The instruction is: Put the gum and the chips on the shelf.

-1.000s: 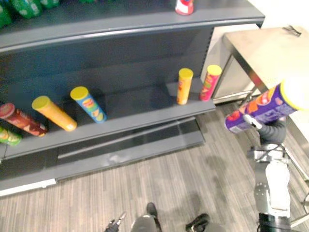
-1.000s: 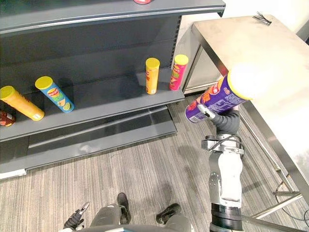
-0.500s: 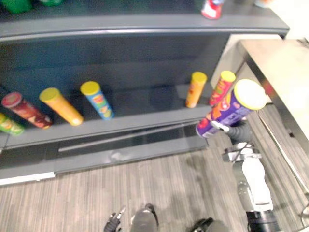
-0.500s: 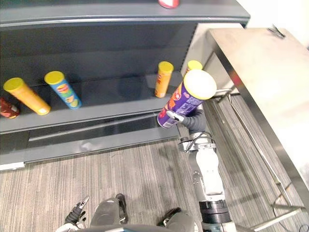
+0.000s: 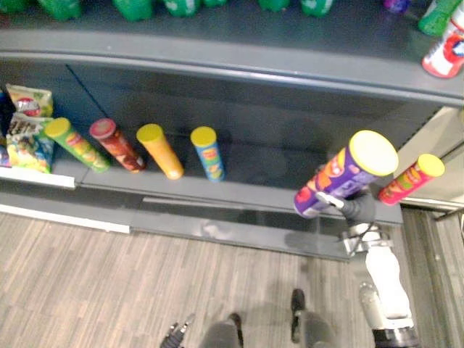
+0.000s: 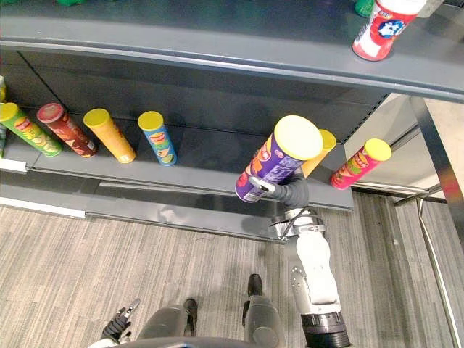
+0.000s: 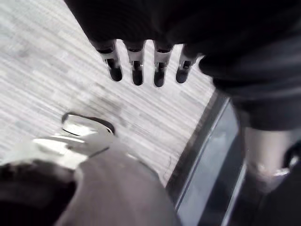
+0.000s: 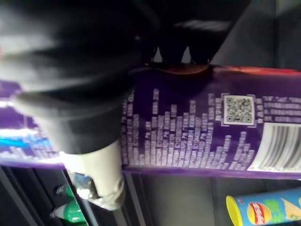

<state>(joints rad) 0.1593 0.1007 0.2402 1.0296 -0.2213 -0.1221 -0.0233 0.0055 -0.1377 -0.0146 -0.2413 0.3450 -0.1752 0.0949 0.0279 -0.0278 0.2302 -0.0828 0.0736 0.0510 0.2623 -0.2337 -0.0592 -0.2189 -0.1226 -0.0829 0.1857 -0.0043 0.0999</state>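
My right hand (image 6: pixel 291 193) is shut on a purple chips can (image 6: pixel 279 158) with a yellow lid, held tilted in the air in front of the lower shelf board (image 6: pixel 210 177). In the right wrist view the can (image 8: pixel 211 141) lies across the palm with the thumb (image 8: pixel 94 172) curled round it. It hangs between the blue can (image 5: pixel 208 152) and the pink can (image 5: pixel 409 177), partly hiding an orange can (image 6: pixel 321 148). My left hand (image 7: pixel 136 66) hangs low over the floor, fingers relaxed and holding nothing.
Green (image 5: pixel 76 143), red (image 5: pixel 116 143) and orange (image 5: pixel 161 150) cans stand on the lower shelf, with chip bags (image 5: pixel 25 123) at the far left. The upper shelf (image 6: pixel 217 43) carries green bottles and a red-white canister (image 6: pixel 382 29). A steel table edge (image 6: pixel 444 185) stands at the right.
The camera has swung from the table toward the shelf. My right hand has carried the purple can from beside the table to in front of the lower shelf.
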